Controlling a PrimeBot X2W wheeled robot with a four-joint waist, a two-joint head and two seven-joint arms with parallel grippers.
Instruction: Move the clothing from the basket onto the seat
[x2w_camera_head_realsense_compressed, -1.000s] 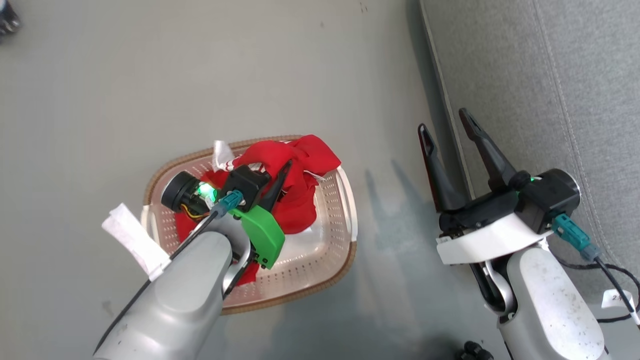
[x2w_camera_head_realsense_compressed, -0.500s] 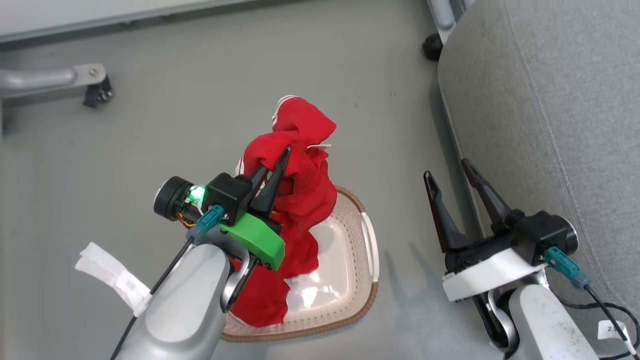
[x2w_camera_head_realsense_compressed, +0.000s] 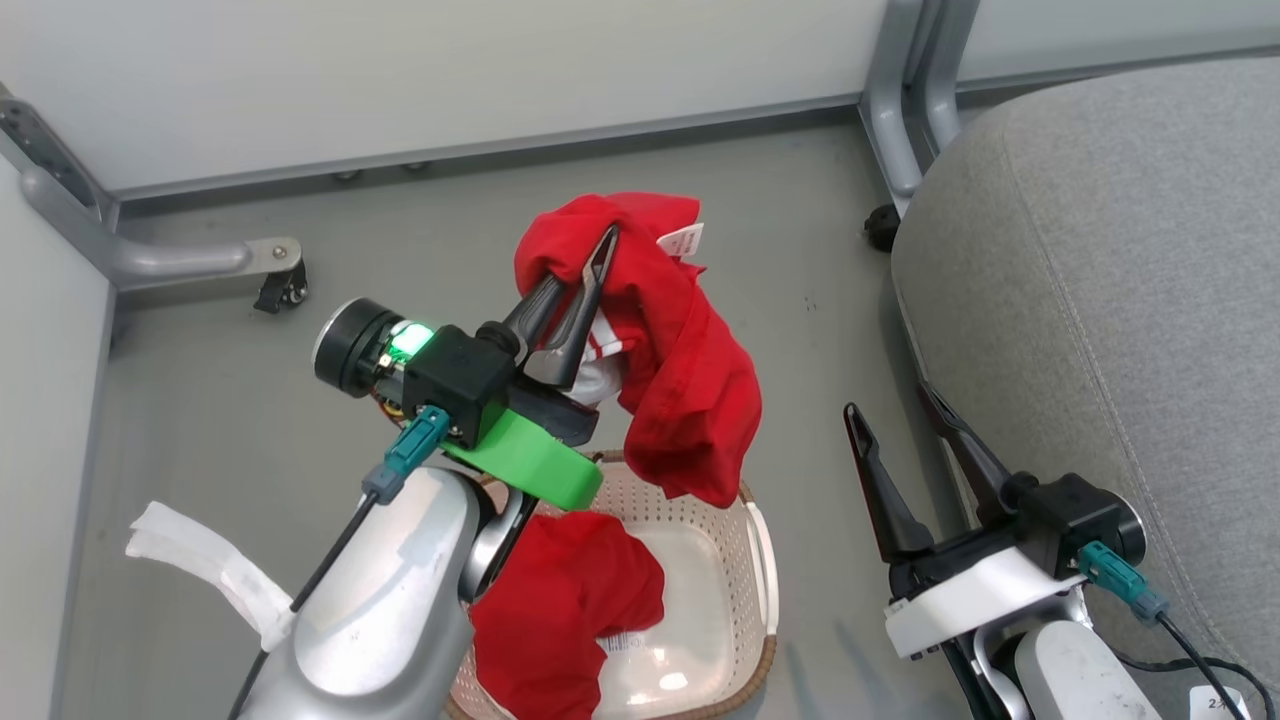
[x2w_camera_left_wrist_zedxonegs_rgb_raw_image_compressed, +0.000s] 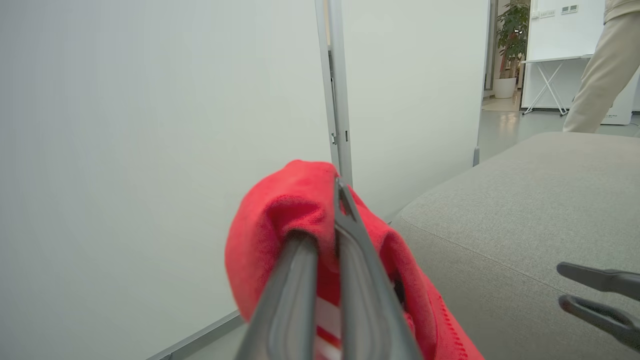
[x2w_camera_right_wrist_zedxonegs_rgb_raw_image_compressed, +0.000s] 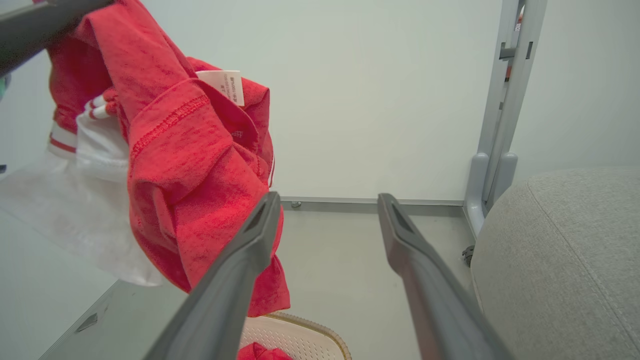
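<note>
My left gripper (x2w_camera_head_realsense_compressed: 600, 250) is shut on a red garment (x2w_camera_head_realsense_compressed: 690, 390), which hangs in the air above the basket (x2w_camera_head_realsense_compressed: 745, 560) with a white tag showing. The same garment (x2w_camera_left_wrist_zedxonegs_rgb_raw_image_compressed: 270, 220) drapes over the fingertips in the left wrist view and hangs at the left as the garment (x2w_camera_right_wrist_zedxonegs_rgb_raw_image_compressed: 190, 165) in the right wrist view. A second red garment (x2w_camera_head_realsense_compressed: 565, 610) lies in the cream perforated basket on the floor. The grey seat (x2w_camera_head_realsense_compressed: 1100, 300) stands to the right. Beside the seat's edge my right gripper (x2w_camera_head_realsense_compressed: 895, 420) is open and holds nothing; its fingers (x2w_camera_right_wrist_zedxonegs_rgb_raw_image_compressed: 235, 270) are spread.
White partition panels with grey metal posts (x2w_camera_head_realsense_compressed: 905, 90) and a castor foot (x2w_camera_head_realsense_compressed: 280, 285) stand behind the basket. A black castor (x2w_camera_head_realsense_compressed: 880, 228) sits by the seat's corner. A person's trouser leg (x2w_camera_left_wrist_zedxonegs_rgb_raw_image_compressed: 600, 75) shows far off behind the seat.
My left gripper has lifted one red garment clear of the basket, up and slightly right; the other garment stays inside. The head camera has tilted up, bringing the wall panels into view.
</note>
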